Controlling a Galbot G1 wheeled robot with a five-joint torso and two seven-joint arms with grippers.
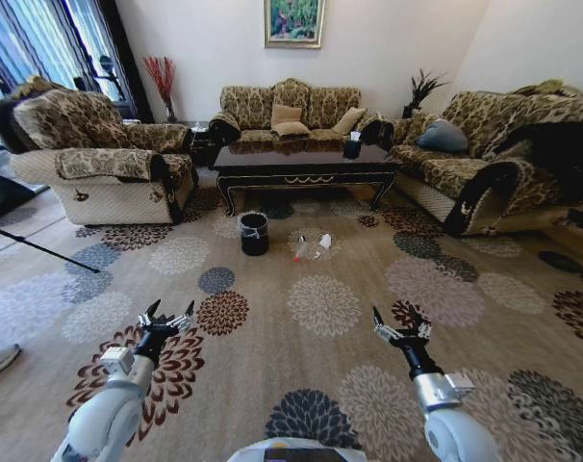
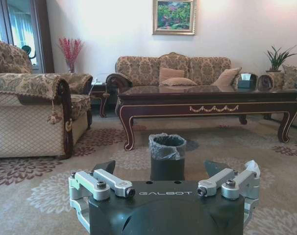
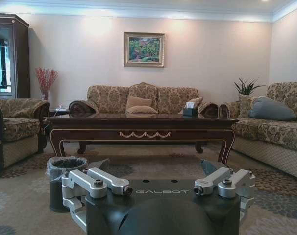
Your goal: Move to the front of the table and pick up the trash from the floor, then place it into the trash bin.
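Note:
The dark glossy table (image 1: 301, 166) stands far ahead, in front of the middle sofa. On the patterned floor (image 1: 320, 303) before it sits the black trash bin (image 1: 254, 234) with a clear liner. Just to the bin's right lies the trash: a clear bottle (image 1: 299, 249) and a white paper wad (image 1: 322, 243). My left gripper (image 1: 166, 319) and right gripper (image 1: 399, 328) hover low over the carpet, well short of the trash, both open and empty. The left wrist view has the left gripper (image 2: 165, 169) in line with the bin (image 2: 167, 147) and table (image 2: 207, 96). From the right wrist, the right gripper (image 3: 156, 166) faces the table (image 3: 138, 122), the bin (image 3: 65, 169) off to one side.
An armchair (image 1: 99, 154) flanks the left and a sofa (image 1: 484, 154) the right, with another sofa (image 1: 287, 111) behind the table. A dark tissue box (image 1: 352, 147) sits on the table. A tripod leg (image 1: 41, 248) crosses the floor at left. Open carpet lies ahead.

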